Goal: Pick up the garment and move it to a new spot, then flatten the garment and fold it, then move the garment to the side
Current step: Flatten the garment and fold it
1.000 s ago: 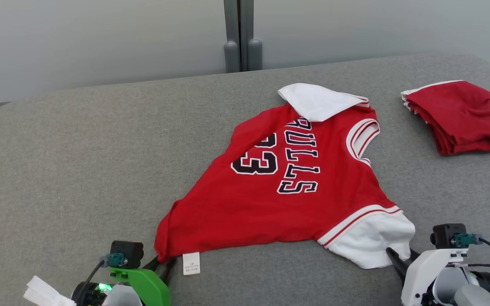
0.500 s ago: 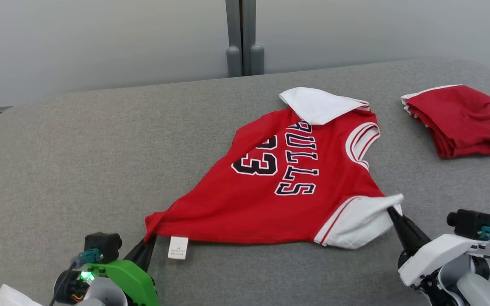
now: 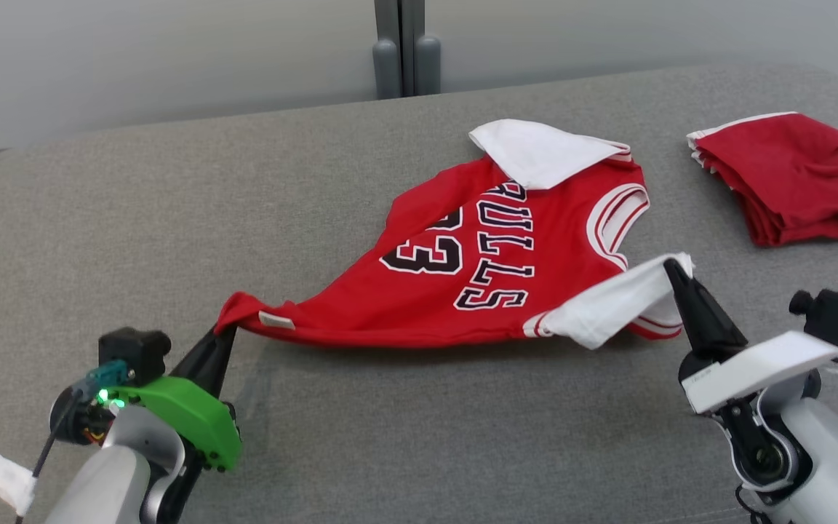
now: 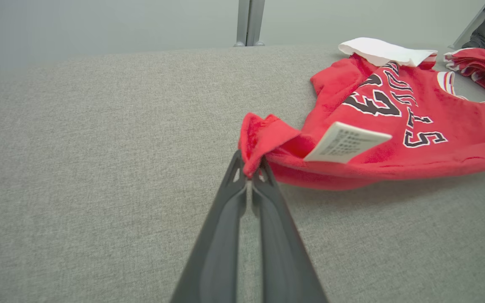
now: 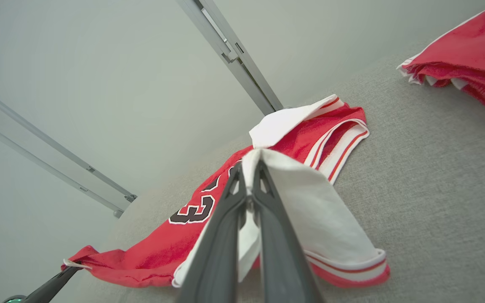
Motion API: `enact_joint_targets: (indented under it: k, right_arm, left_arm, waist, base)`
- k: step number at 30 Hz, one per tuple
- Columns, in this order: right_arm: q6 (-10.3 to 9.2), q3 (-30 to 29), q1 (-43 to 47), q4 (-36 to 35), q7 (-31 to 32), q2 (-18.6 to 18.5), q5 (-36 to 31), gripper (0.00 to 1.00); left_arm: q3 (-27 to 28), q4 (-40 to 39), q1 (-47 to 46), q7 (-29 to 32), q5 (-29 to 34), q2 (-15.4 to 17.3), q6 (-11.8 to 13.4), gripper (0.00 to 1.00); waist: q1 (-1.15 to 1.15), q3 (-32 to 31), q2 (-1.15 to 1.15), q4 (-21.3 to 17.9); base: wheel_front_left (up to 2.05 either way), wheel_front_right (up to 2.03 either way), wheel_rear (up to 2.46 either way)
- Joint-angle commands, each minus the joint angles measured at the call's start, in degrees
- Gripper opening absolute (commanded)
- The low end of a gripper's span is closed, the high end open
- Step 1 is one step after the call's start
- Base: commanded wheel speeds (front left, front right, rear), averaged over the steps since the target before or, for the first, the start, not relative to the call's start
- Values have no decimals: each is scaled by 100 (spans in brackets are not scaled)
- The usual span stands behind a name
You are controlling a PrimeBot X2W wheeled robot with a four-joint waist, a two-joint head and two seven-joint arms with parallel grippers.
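Observation:
A red jersey (image 3: 463,284) with white sleeves, black "BULLS" lettering and the number 33 lies across the middle of the grey surface (image 3: 135,218). My left gripper (image 3: 227,329) is shut on its red hem corner (image 4: 254,139), lifted slightly, with a white care label (image 4: 345,142) beside the grip. My right gripper (image 3: 673,268) is shut on the near white sleeve (image 5: 310,198), raised off the surface and folded toward the jersey's chest. The far white sleeve (image 3: 535,149) lies folded over at the back.
A second red garment (image 3: 790,178), folded in a stack, sits at the back right, also in the right wrist view (image 5: 470,59). A pale wall with a grey vertical post (image 3: 397,47) stands behind the surface. Bare grey fabric spreads left and in front of the jersey.
Both grippers have lifted and carried their jersey corners away from the front edge, the right sleeve now raised and folding over. The head camera shifted slightly.

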Motion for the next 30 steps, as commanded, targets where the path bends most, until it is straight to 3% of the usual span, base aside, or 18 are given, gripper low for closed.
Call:
enact_joint_targets:
  k: [1,10,18,23,30]
  right_arm:
    - [1,8,-254,-12,-60,11,39,0]
    - [1,99,-2099,540,-140,42,4,0]
    - [1,445,-4542,1452,-104,68,-54,0]
    - [1,512,-5990,2071,-88,46,-53,0]
    - [1,506,-7650,2585,-98,-76,178,0]
  left_arm:
    - [-4,5,-257,23,27,71,-22,0]
    - [-284,648,-2193,339,32,197,-109,0]
    - [-755,1383,-4371,679,-307,483,-118,0]
    - [-839,1688,-5613,961,-606,665,-116,0]
    - [-585,2356,-7151,858,-1020,551,-115,0]
  waist:
    - [0,316,0,-32]
    - [0,1191,0,56]
    - [0,1813,0,-43]
    - [0,2073,0,-80]
    - [0,2180,0,-81]
  base:
    - [0,0,0]
    - [0,0,0]
    - [0,0,0]
    - [0,0,0]
    - [0,0,0]
